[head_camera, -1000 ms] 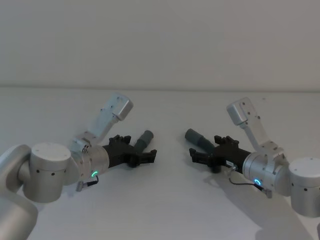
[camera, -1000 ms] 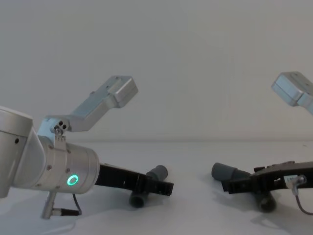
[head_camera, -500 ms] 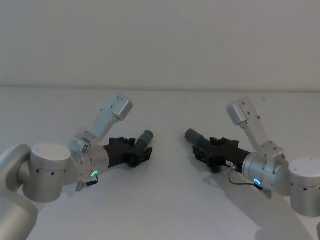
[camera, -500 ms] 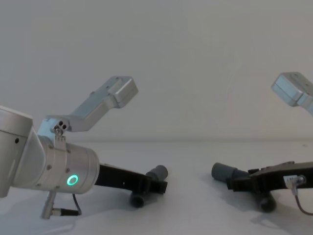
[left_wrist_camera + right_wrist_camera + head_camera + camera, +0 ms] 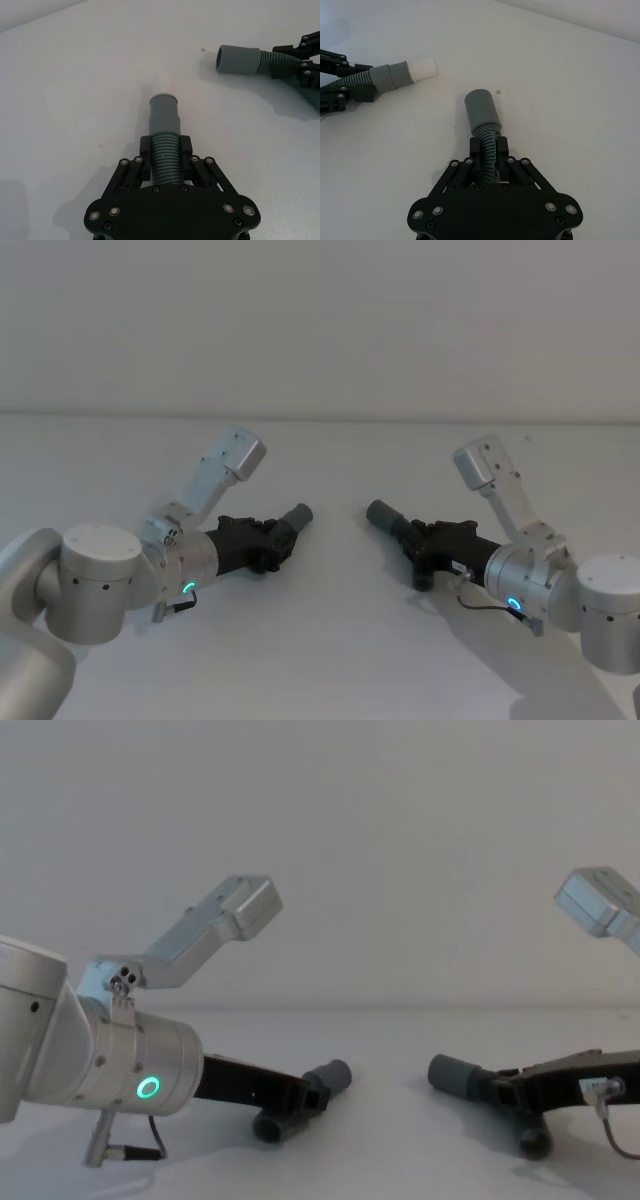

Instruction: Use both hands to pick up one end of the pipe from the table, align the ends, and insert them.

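Both arms are low over the white desk [image 5: 330, 650], reaching in from the near corners and angled toward each other.

The left tool [image 5: 280, 538] is clamped shut on the ribbed part of the left pipe piece [image 5: 296, 516]. The wrist view shows the fingers [image 5: 186, 148] pressed against both sides of the ribbing, with the smooth collar sticking out past them. That piece's white tip [image 5: 422, 69] points toward the middle of the desk.

Same deal on the other side: the right tool [image 5: 418, 540] is closed around the ribbed neck of the right pipe piece [image 5: 384, 515], and the plain grey socket [image 5: 482, 111] pokes out in front of it, aimed left.

From the chest camera, the left pipe piece's back end [image 5: 268, 1125] and the right pipe piece's back end [image 5: 533, 1143] each bend down under the tool holding them. I honestly can't tell if they're touching the desk or just above it.

The two collared ends face each other across the middle but are well apart, with bare desk between them. They're at roughly the same height, each tilted up slightly toward the gap.
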You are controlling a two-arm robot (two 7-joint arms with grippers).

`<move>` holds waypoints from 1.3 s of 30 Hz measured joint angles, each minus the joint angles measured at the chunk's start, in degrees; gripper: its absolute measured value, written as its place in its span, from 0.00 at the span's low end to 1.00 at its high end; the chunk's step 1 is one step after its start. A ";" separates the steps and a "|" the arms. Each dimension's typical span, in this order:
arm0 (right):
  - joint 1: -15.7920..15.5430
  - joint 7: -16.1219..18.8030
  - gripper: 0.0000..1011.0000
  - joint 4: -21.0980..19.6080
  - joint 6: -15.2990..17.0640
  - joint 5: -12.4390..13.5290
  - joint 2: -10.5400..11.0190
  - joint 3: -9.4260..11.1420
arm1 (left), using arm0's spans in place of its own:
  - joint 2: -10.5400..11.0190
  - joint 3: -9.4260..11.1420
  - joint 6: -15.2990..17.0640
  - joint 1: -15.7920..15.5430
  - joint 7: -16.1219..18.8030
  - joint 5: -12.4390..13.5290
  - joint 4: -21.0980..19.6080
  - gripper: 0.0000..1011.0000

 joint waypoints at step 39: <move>0.33 0.53 0.10 -0.62 -7.38 0.25 0.24 0.58 | 1.99 0.00 -5.02 -0.33 -1.10 2.31 -2.49 0.31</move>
